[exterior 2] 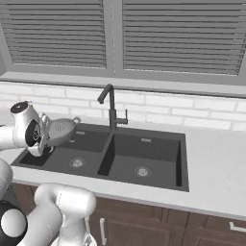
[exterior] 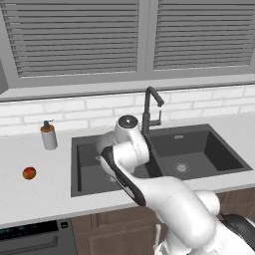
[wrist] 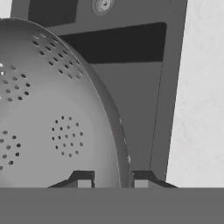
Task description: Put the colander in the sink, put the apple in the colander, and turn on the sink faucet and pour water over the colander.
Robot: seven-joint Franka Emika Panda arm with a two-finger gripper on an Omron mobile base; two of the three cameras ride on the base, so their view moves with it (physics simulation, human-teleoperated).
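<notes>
Colander [wrist: 52, 127] in tool [wrist: 111, 180] — over sink [exterior 2: 144, 153] (tilted)

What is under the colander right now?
The colander, gripped at its rim by the end effector, hangs tilted above the left basin of the sink. Below it lie bare basin floor and a round drain.

Apple [exterior: 29, 173] rests on the bench [exterior: 40, 199] at 9 o'clock of the sink [exterior: 199, 149], well apart from it. Soap dispenser [exterior: 48, 135] stands upright at 12 o'clock of the apple. Sink faucet [exterior: 148, 112] rises behind the divider. Arm [exterior: 144, 184] covers the left basin.
</notes>
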